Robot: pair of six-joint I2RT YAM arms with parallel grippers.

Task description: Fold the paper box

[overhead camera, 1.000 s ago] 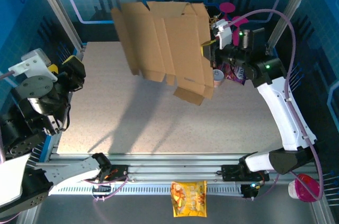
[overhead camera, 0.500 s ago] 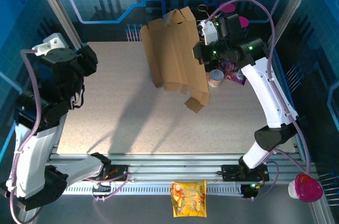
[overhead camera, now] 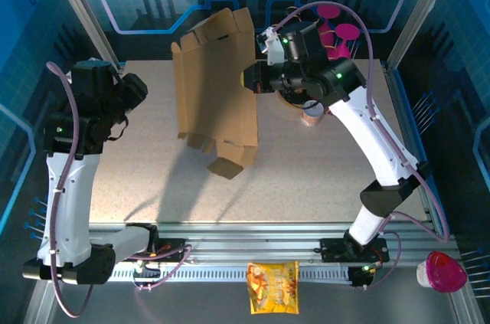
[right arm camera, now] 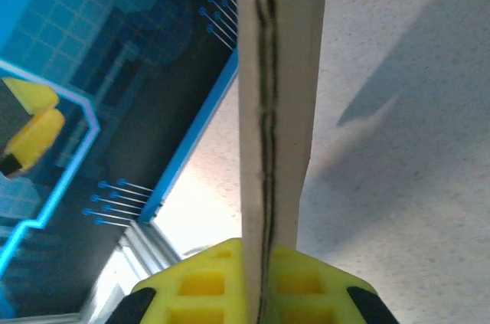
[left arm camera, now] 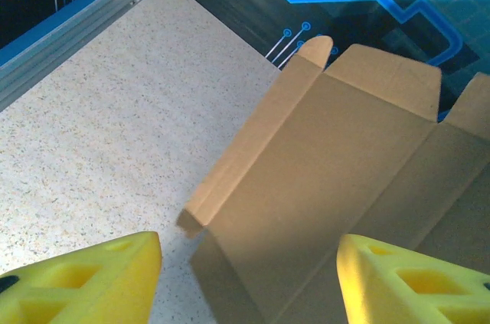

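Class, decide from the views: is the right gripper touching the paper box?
Touching. In the right wrist view the paper box stands edge-on, pinched between the yellow pads of the right gripper.

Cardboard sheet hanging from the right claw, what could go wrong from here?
The cardboard sheet hangs above the table, pinched at one edge by the right claw, so it might slip or swing. The open left claw faces it; reaching in, it could push the sheet or bend the dangling flap instead of gripping.

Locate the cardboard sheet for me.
Seen from above, the cardboard sheet hangs over the far middle of the table, its right edge pinched in the right claw, the left claw to its left.
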